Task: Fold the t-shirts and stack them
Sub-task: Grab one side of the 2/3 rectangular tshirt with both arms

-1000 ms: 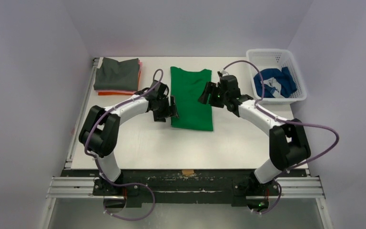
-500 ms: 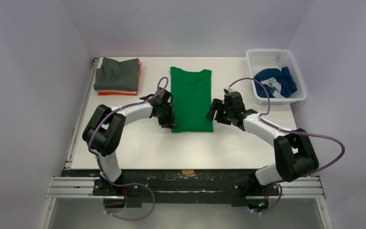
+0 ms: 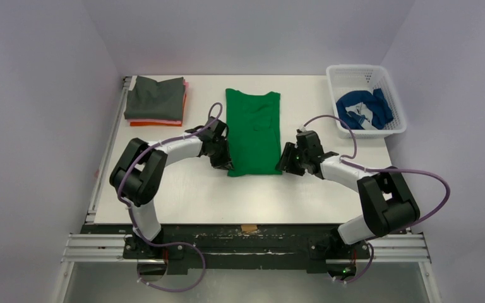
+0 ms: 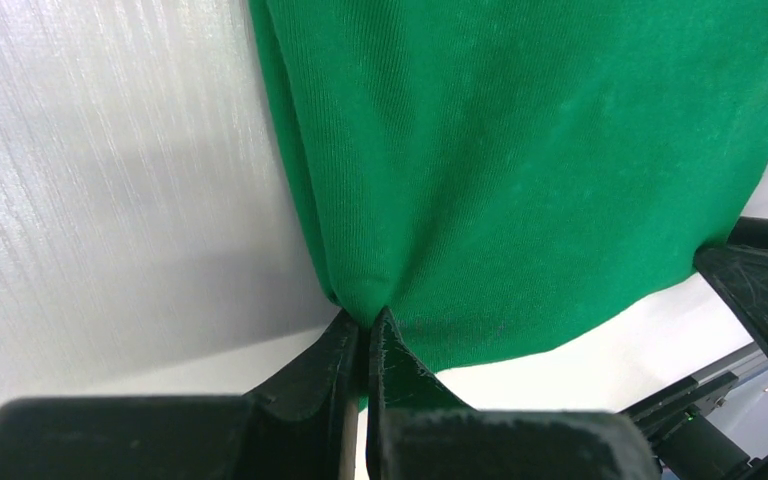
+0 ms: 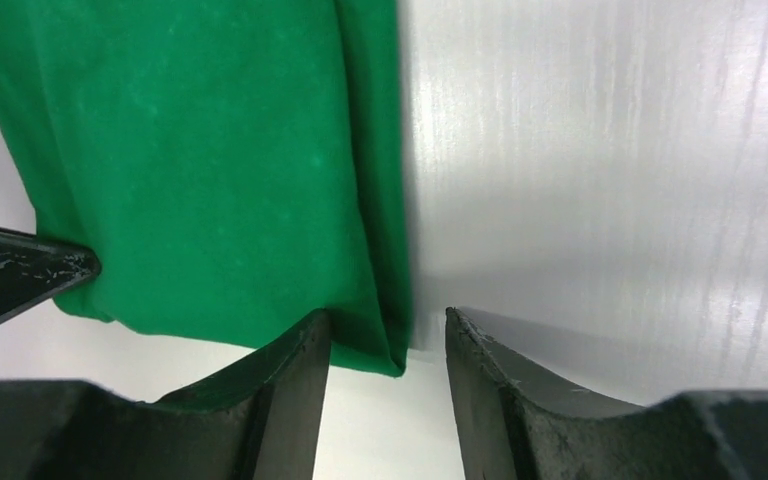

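Green shirt (image 3: 252, 129) flat mid-table (image 3: 183, 189). Left wrist view: left hand (image 4: 365, 318) clenched on its near-left corner. Right wrist view: right hand (image 5: 386, 318) unclenched, astride the near-right corner. Only top view shows stack (image 3: 156, 98), basket (image 3: 353, 67).

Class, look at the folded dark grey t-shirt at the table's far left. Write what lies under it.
Under the dark grey t-shirt, thin edges of pink cloth and orange cloth peek out. The rest is covered, so any further shirts cannot be seen.
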Available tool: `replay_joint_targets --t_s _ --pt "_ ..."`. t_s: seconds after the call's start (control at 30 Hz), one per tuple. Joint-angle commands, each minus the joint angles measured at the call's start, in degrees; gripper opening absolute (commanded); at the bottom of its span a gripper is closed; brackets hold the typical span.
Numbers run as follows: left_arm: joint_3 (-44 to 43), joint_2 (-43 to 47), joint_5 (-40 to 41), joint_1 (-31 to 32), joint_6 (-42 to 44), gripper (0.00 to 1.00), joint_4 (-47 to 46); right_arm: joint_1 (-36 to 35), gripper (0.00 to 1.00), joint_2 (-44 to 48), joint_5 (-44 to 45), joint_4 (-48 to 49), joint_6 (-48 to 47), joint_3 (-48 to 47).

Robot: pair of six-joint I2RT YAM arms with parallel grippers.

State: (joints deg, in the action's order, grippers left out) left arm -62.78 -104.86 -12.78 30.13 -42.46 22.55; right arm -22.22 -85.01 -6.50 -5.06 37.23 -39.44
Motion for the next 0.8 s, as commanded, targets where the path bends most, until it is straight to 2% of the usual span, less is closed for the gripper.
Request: replay_joint_targets --t_s 0.0,0.27,0.33,0.4,0.47,0.6,0.77 --pt "3.2 -0.6 2.8 0.6 1.0 0.00 3.8 -1.0 0.43 -0.7 -3.9 1.0 1.4 1.5" --pt "3.9 -0.3 2.3 1.0 1.0 0.00 3.2 -2.4 0.25 0.0 -4.5 0.9 1.8 3.3" --pt "3.8 -0.2 2.4 0.9 1.0 0.00 3.2 -2.4 0.15 -0.5 -4.4 1.8 1.9 3.4" --pt "3.2 -0.1 2.8 1.0 1.3 0.00 4.0 -2.4 0.00 -0.8 -4.5 3.0 2.2 3.7" --pt "2.7 0.8 3.8 1.0 1.5 0.00 5.6 -2.4 0.00 -0.5 -4.6 3.2 2.2 3.8" --pt "4.1 4.9 4.7 1.0 1.5 0.12 6.4 -2.5 0.00 1.1 -4.4 2.2 1.8 4.5" --pt "5.8 8.1 3.5 1.0 1.4 0.18 5.9 -2.6 0.00 1.3 -4.3 1.5 1.6 5.1"
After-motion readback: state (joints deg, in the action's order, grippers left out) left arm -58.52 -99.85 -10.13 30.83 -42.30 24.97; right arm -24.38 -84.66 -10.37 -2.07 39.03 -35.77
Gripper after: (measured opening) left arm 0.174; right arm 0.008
